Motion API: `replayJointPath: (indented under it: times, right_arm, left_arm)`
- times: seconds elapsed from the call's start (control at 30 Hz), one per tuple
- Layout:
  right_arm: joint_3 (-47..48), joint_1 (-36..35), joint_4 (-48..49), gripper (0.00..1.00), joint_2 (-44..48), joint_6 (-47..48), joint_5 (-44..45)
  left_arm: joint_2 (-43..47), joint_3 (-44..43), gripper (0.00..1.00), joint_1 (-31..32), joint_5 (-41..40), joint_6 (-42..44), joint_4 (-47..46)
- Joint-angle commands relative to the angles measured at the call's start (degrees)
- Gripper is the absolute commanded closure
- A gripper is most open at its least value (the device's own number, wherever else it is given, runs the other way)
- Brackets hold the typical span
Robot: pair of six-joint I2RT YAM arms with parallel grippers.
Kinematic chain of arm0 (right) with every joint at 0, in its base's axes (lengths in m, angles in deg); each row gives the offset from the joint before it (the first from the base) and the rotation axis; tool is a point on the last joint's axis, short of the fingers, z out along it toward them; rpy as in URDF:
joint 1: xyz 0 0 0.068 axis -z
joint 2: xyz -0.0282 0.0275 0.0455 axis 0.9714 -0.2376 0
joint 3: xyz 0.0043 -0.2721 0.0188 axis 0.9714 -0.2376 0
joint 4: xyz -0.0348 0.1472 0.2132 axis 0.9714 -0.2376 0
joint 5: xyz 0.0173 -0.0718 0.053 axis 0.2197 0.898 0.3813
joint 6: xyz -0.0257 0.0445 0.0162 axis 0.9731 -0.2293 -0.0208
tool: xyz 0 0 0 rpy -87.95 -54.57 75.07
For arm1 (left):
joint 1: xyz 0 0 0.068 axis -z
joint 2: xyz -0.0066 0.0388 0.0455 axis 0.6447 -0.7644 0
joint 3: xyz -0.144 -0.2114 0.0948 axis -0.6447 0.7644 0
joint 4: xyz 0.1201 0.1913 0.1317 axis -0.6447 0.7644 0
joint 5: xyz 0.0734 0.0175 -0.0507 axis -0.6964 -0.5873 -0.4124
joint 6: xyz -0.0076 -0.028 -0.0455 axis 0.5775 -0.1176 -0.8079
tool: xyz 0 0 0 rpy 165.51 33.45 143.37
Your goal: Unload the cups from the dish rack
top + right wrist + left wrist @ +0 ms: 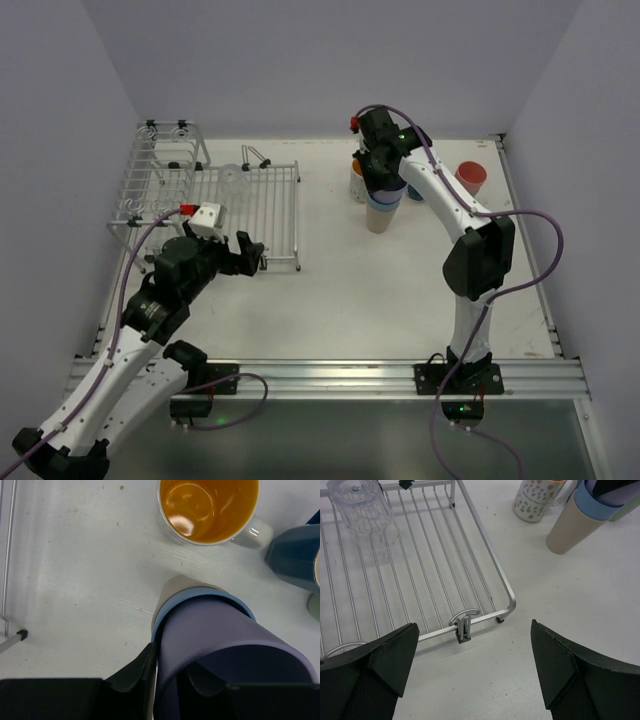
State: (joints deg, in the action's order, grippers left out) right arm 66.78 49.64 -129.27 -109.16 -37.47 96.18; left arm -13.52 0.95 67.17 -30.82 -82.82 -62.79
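Top view: dish rack [215, 200] sits far left on the table [380, 300], with the basket section at its far-left end. One clear glass [233, 178] stands on the flat grid. The left gripper [245, 255] hangs at the rack's near right corner, fingers apart, holding nothing. The right gripper [381, 185] is down on a stack of tumblers [380, 212] mid-table, well apart from the rack. A white mug [357, 180] is just beside the stack, and a pink cup [471, 177] stands farther right.

Left wrist: both fingers [385, 665] are spread wide and empty, with the rack corner between them. The clear glass [362, 505] stands on the wires at upper left. Off the rack, the white mug [535, 500] and the stack show beige tumbler [570, 532], blue tumbler [592, 505], lilac tumbler [615, 490] – nested, tilted.

Right wrist: the right gripper [170, 662] is letting go of the lilac tumbler [220, 640] wall – one finger [132, 672] outside, the other inside. Lilac sits in the blue tumbler [235, 602], blue in beige [172, 587]. The white mug [210, 505] is orange inside, with the dark blue mug [295, 555] to its right.
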Motion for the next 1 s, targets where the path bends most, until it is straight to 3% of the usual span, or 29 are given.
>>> replayJointPath:
  times: [0.0,0.03,0.07,0.17,0.4,0.67,0.83,0.97]
  right_arm:
    - [0.3,0.0,-0.4,0.73,-0.3,4.9,-1.3]
    - [0.3,0.0,0.3,0.63,-0.1,4.9,-1.1]
    - [0.2,-0.1,0.9,0.47,0.1,4.9,-0.9]
    - [0.7,0.0,2.6,0.31,2.4,4.8,-1.4]
    - [-5.0,-0.4,9.4,0.13,13.2,2.4,-5.1]
    - [-33.4,-3.6,34.9,0.06,38.5,-6.3,-14.0]
    - [-43.5,-4.3,45.4,0.06,45.8,-10.3,-22.1]
    - [-46.7,-4.7,47.4,0.06,47.8,-11.3,-23.3]
  left_arm:
    - [-2.5,-4.6,0.0,-0.3,0.2,-0.7,-0.8]
    - [-4.3,-5.4,0.0,-0.3,0.3,-0.8,-0.8]
    - [-5.2,-6.1,0.0,-0.3,-0.4,-1.4,-0.8]
    - [-8.6,-8.3,0.0,-0.3,-3.2,-2.7,-2.6]
    - [-17.2,-10.3,0.0,-0.3,-13.1,-5.3,-10.7]
    - [-35.5,-15.9,0.0,-0.5,-26.2,-3.5,-19.3]
    - [-45.5,-17.8,0.0,-0.8,-33.1,-2.9,-27.2]
    - [-52.2,-18.5,0.0,-1.4,-39.4,-1.9,-34.8]
